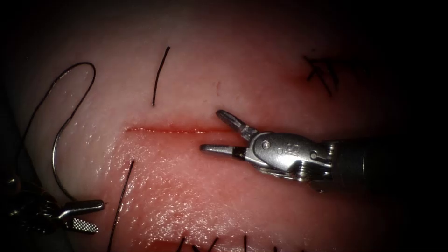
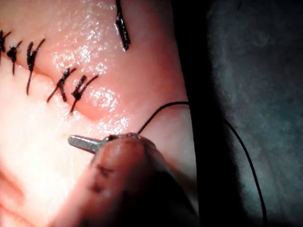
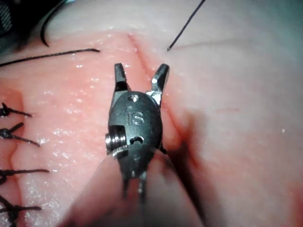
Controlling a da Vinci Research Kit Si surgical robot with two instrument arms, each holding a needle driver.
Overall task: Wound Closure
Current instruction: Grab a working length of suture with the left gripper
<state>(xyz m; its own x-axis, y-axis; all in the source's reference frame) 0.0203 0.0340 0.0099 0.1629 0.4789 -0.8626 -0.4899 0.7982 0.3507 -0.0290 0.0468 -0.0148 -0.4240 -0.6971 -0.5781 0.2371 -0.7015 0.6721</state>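
The pale pink slab of pork-belly tissue (image 1: pixel 261 70) carries a straight, red-edged horizontal cut (image 1: pixel 177 129), unclosed along its visible length, with glistening red fluid (image 1: pixel 186 186) wetting the surface below it. The right arm's silver wristed claw (image 1: pixel 210 130) enters from the right with its jaws spread wide and holding nothing, one jaw above the cut's right end and one below. The left arm's claw (image 1: pixel 91 215) lies at the lower left, well to the left of the cut, its jaws parted, with one end of the curved steel needle (image 1: pixel 54 154) meeting the upper jaw; whether that end is firmly gripped cannot be told. The needle arcs upward, free of the tissue, and trails thin dark thread (image 1: pixel 79 67). Two loose cut ends of dark thread (image 1: pixel 161 74) lie above and below the cut. Risk, as a judgement: a loosely seated needle could swivel or drop, and the spread right jaws, close to the wound margins, could score the tissue.
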